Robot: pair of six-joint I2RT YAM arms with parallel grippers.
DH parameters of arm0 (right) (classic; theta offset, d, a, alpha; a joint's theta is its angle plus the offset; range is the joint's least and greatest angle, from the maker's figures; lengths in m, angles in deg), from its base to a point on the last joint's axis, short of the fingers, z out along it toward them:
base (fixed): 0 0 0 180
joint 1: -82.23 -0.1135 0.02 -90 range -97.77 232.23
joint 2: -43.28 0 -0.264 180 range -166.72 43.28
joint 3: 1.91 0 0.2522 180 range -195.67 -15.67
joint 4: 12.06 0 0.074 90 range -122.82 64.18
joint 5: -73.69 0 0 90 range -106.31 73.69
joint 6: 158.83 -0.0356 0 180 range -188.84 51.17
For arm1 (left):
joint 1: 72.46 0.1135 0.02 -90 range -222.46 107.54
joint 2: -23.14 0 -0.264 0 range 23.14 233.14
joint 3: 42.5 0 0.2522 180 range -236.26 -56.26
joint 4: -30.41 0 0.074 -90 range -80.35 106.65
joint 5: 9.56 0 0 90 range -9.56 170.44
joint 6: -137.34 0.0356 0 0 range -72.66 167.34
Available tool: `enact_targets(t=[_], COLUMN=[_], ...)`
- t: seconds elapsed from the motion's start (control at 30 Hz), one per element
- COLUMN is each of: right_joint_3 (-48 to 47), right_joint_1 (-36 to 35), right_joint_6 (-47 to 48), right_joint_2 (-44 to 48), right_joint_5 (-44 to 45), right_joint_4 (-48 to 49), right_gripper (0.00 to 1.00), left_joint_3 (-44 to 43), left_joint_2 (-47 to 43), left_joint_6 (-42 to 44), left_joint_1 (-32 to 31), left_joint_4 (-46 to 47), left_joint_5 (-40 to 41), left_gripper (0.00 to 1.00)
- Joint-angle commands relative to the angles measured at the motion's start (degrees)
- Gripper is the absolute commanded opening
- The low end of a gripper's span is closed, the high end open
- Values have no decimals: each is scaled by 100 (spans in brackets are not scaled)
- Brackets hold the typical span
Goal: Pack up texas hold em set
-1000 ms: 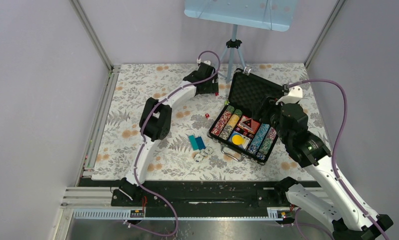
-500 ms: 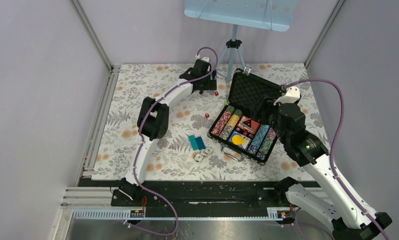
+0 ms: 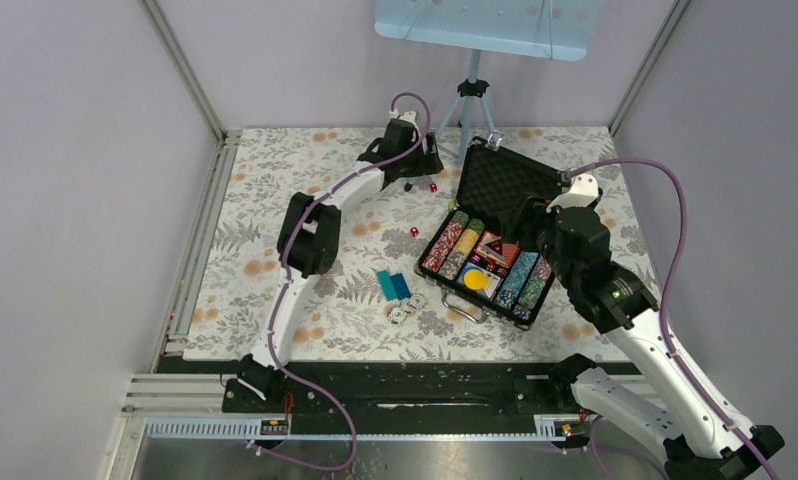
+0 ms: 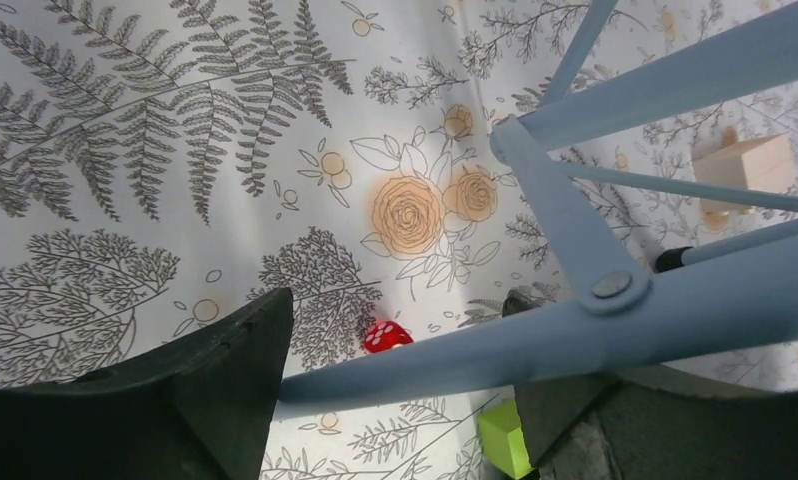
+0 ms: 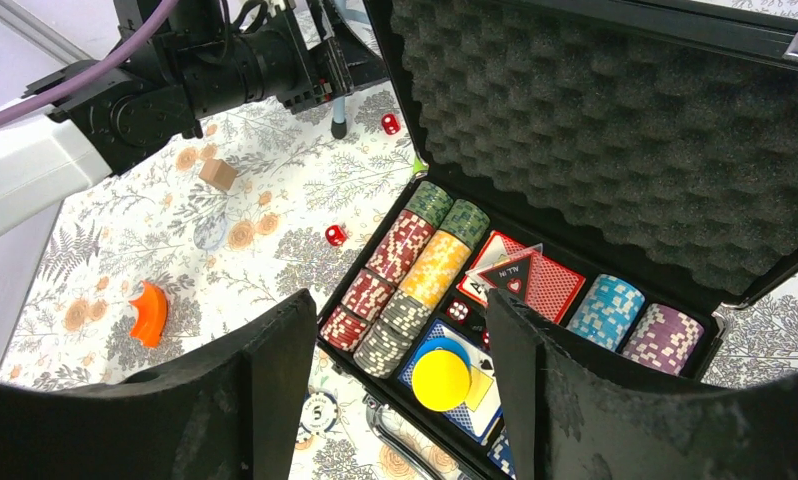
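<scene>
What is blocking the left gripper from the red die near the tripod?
A blue tripod leg crosses between the open left gripper and the red die, partly hiding it.

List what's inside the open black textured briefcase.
In the black textured briefcase, egg-crate foam lines the lid. The tray holds rows of multicoloured poker chips, a red-backed card deck, a round yellow disc and dark dice. Fingers of the right claw hide part of the tray.

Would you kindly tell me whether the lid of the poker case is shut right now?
No, the poker case has its lid raised, leaving the chip rows inside uncovered.
</scene>
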Motion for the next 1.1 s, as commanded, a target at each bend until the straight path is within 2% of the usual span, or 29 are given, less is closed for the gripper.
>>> enact_targets(t=[0.0,0.2,0.33,0.4,0.5,0.6,0.7,0.8,0.93,1.07], right_joint_3=[-19,80,106,107,109,121,133,174,195,204], right_joint_1=[16,10,9,13,11,11,10,10,9,9], right_joint_6=[-27,-49,-46,-59,-52,-62,-61,-67,-86,-92], right_joint_2=[81,111,53,42,23,45,95,119,113,52], right_joint_5=[-33,-6,-56,-57,-79,-109,-99,-84,-113,-153], right_joint_4=[4,4,27,40,55,55,28,23,22,23], right_gripper=[70,70,71,71,71,71,71,71,71,71], left_joint_3=[184,1572,2177,2269,1737,977,649,1306,2499,3184], left_joint_2=[-111,-1188,-1761,-1865,-1582,-1022,-818,-1208,-2002,-2744], left_joint_6=[-471,150,335,377,474,623,563,327,169,142], left_joint_1=[-64,-32,-40,-40,-40,-31,-21,-27,-33,-92], left_joint_4=[662,1077,1219,1246,683,112,-23,382,1045,1392], left_joint_5=[-242,1160,1882,2042,2276,2241,1689,1398,1809,2014], left_gripper=[76,78,79,79,79,80,80,80,80,80])
